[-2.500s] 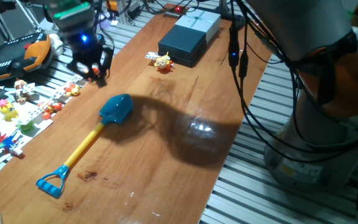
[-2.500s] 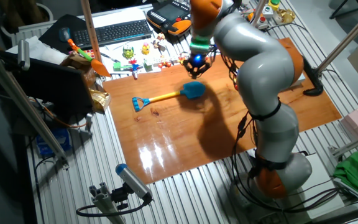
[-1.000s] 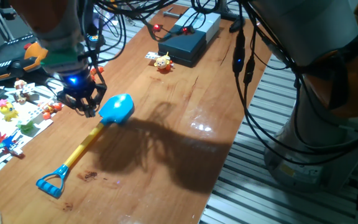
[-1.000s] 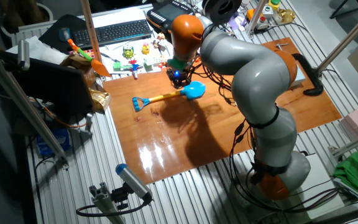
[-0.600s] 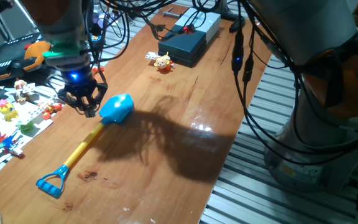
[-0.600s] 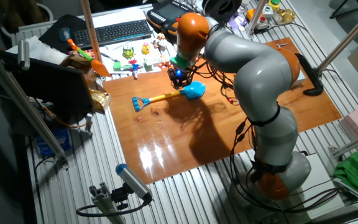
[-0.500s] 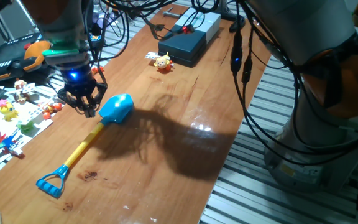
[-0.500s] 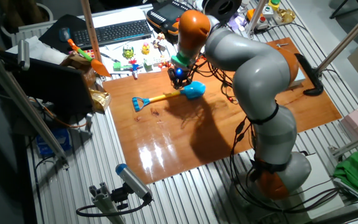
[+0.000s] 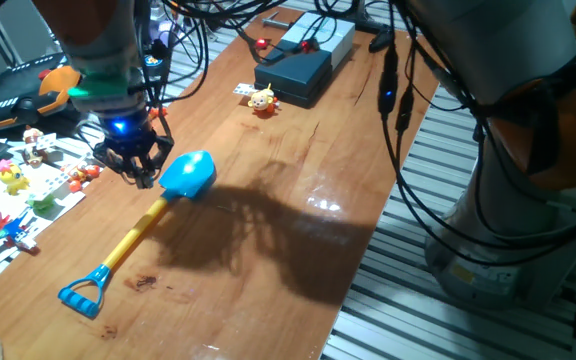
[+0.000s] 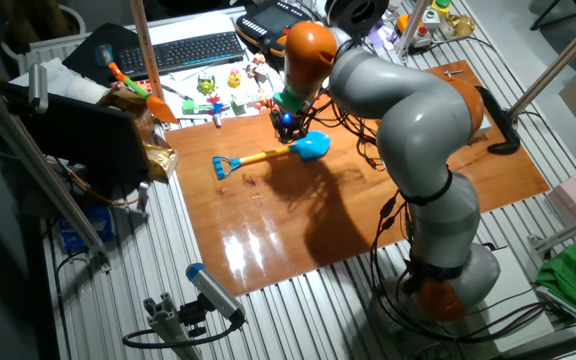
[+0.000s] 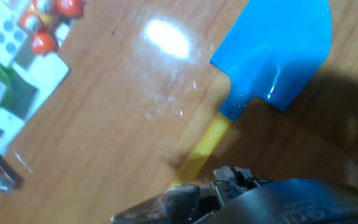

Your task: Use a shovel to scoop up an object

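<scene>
Wooden table (image 9: 298,270) carries one shovel (image 9: 148,222) lying flat at left of centre, with the gripper (image 9: 134,172) hovering just left of its blue blade, fingers closed and holding nothing. One small yellow object (image 9: 261,99) sits at the upper middle beside a dark box (image 9: 293,72) (well apart from the blade). Toy figures (image 9: 13,178) crowd the left edge, too small to count, and the hand view crops the shaft.

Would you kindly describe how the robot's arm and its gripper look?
The arm is bulky, with rounded silver-grey segments and orange joint sections. Black cables hang along it. Near the wrist sits a ring glowing green, with a small blue light below. The black two-finger gripper is small, dark and claw-like.
</scene>
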{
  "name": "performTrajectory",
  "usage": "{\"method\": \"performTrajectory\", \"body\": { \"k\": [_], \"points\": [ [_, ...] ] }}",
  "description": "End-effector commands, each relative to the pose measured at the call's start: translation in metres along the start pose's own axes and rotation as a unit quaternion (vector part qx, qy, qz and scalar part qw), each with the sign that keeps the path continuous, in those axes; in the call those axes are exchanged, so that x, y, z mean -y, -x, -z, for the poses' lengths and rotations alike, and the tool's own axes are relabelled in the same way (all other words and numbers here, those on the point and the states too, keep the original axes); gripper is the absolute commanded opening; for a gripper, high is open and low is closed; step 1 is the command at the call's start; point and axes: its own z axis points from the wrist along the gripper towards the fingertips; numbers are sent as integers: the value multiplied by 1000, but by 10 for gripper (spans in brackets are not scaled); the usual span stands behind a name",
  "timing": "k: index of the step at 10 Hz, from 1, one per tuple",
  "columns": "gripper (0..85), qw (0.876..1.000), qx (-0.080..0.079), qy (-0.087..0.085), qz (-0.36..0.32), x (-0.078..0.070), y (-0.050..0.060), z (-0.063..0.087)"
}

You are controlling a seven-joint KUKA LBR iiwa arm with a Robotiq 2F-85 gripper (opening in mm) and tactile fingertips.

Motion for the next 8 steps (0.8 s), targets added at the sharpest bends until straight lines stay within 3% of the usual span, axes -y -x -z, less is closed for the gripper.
{"method": "performTrajectory", "body": {
  "k": [1, 3, 6, 8],
  "points": [
    [7, 1000, 11, 1, -4, 0, 0, 0],
    [7, 999, 26, -1, -24, 0, 0, 0],
    [7, 1000, 21, -8, -14, 0, 0, 0],
    [7, 999, 39, -1, -10, 0, 0, 0]
  ]
}}
